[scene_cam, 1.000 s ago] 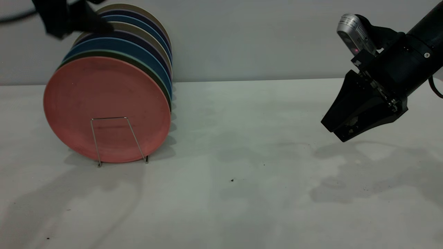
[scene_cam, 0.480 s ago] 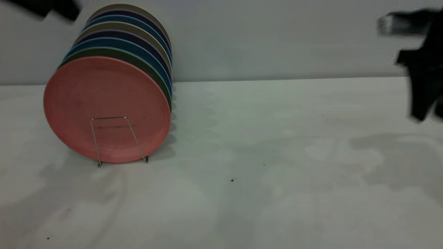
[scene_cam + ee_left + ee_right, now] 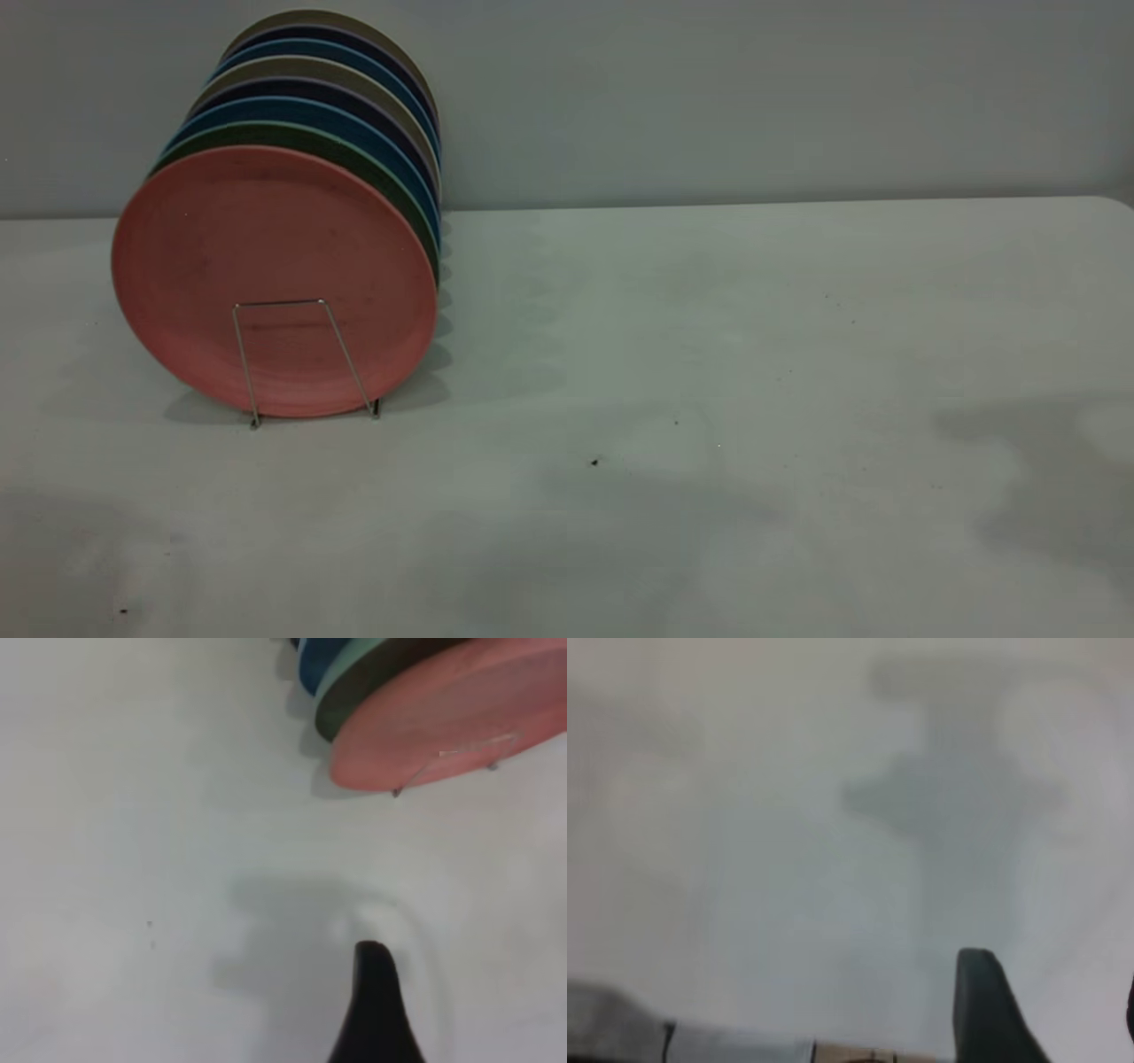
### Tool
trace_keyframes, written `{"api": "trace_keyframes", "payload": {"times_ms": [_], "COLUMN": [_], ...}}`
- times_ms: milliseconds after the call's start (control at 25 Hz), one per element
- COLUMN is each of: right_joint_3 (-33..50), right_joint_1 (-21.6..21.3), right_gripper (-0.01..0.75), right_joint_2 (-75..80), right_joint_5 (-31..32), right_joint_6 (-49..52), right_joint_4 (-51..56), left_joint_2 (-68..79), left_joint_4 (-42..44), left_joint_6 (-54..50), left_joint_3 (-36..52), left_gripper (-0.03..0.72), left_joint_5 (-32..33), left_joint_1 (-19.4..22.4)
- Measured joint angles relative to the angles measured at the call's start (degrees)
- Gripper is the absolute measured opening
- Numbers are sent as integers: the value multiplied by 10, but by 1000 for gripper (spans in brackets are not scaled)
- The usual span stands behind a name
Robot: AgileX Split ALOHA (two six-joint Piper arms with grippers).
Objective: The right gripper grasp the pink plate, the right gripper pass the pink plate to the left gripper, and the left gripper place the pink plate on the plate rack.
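**Both grippers out of the wide shot as pink plate stands racked**

How the jaws of the left gripper stand cannot be told, while those of the right stand partly open: the left gripper (image 3: 376, 1005) shows as a single dark finger at the bottom of its wrist view, the right gripper (image 3: 992, 1010) likewise in its own, and neither appears in the exterior view. The pink plate (image 3: 273, 279) stands upright at the left of the exterior frame, foremost in a row of plates (image 3: 354, 97), held by the plate rack (image 3: 301, 354). On the table (image 3: 709, 354) nothing lies between plate and left finger, which sit well apart.
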Motion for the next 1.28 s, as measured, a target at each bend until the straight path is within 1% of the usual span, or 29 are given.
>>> {"api": "trace_keyframes", "payload": {"times_ms": [280, 440, 680, 920, 1080, 1280], "right_joint_3": [128, 206, 323, 397, 430, 465], "right_joint_1": [105, 143, 148, 148, 148, 148], "right_gripper": [398, 398, 398, 398, 398, 398], "right_joint_2": [-153, -225, -348, -490, -584, -681], "right_joint_5": [4, 4, 5, 9, -1, -20], "right_joint_6": [24, 38, 34, 21, 2, -2], "right_joint_4": [5, 5, -5, -7, -7, 7], "left_joint_2": [-169, -264, -398, -497, -553, -613], "left_joint_4": [-22, -35, -35, -38, -38, -38], "left_joint_6": [-4, -18, -26, -27, -26, -26], "left_joint_3": [88, 148, 240, 313, 331, 333], "left_gripper": [590, 590, 590, 590, 590, 590], "left_joint_5": [20, 42, 54, 67, 85, 122], "left_joint_1": [0, 0, 0, 0, 0, 0]}}
